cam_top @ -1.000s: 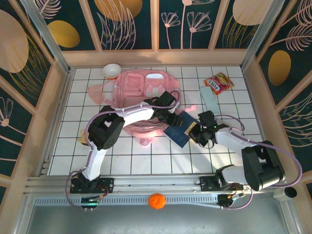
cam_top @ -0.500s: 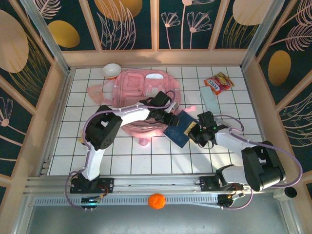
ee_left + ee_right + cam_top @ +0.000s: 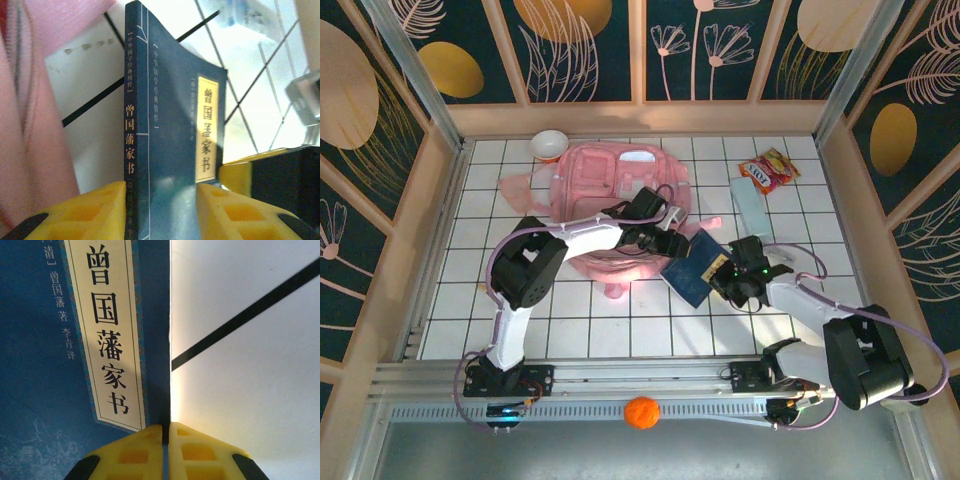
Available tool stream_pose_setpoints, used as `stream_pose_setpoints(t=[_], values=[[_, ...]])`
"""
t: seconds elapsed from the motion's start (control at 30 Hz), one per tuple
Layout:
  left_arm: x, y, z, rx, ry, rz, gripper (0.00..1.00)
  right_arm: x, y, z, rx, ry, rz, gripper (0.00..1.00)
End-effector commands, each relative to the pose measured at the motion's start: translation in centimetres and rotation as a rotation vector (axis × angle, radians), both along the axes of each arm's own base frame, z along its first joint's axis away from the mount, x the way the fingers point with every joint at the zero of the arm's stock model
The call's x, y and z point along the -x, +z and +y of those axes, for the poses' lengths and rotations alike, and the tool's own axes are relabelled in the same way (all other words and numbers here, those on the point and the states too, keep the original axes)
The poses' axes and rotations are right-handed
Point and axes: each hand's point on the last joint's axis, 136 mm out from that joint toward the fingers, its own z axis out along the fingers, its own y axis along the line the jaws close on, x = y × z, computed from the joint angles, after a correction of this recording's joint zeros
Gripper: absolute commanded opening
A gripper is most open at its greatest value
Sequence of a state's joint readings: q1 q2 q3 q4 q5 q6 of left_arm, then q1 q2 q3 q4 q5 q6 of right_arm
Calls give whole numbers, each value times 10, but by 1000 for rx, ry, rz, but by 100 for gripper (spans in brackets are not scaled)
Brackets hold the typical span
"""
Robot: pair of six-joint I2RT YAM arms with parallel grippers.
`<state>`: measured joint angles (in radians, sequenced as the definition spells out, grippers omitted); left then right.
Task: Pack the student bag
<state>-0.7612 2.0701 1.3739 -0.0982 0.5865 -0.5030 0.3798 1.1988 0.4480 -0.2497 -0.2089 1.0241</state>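
Counter (image 3: 520,300): white tiles.
Student bag (image 3: 605,180): just left of left hand (image 3: 667,242).
Left hand: astride blue book (image 3: 692,264); grip unclear.
Right hand (image 3: 719,268): pinching blue book.

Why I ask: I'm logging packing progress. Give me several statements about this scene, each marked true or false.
1. The right gripper is shut on the edge of the blue book. True.
2. The book is already inside the pink backpack. False: it is held outside, beside the backpack.
3. A snack packet lies to the right of the backpack. True.
4. The orange ball sits in the bowl. False: the ball lies at the near edge, far from the bowl.
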Motion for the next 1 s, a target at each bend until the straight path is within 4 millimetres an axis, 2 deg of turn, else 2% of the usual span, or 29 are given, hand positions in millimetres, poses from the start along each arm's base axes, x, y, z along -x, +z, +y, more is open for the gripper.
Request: stream_pose_setpoints(t=[0.0,0.17,0.33,0.43,0.5,0.67,0.77,0.87,0.97], values=[[65,42,-33,204,-220,131,40,-13,12,14,-63,17,-78,9],[75,39,-34,202,-263,129,42,-10,12,11,-62,9,-80,9],[59,-4,-24,32,-192,77,42,-10,14,9,-57,4,-89,9],[57,-15,-26,11,-192,98,40,-11,15,8,-54,3,-90,9],[49,-16,-24,-20,-169,64,33,-11,16,6,-45,2,-92,9],[29,-5,-18,-79,-112,-52,18,-16,30,0,-17,-5,-143,10],[23,4,-17,-77,-92,-97,9,-23,49,-2,-8,-3,-213,16],[16,26,-16,-47,-72,-166,4,-32,77,-5,11,3,-314,23],[7,59,-14,16,-45,-243,1,-40,109,-13,55,15,-439,31]])
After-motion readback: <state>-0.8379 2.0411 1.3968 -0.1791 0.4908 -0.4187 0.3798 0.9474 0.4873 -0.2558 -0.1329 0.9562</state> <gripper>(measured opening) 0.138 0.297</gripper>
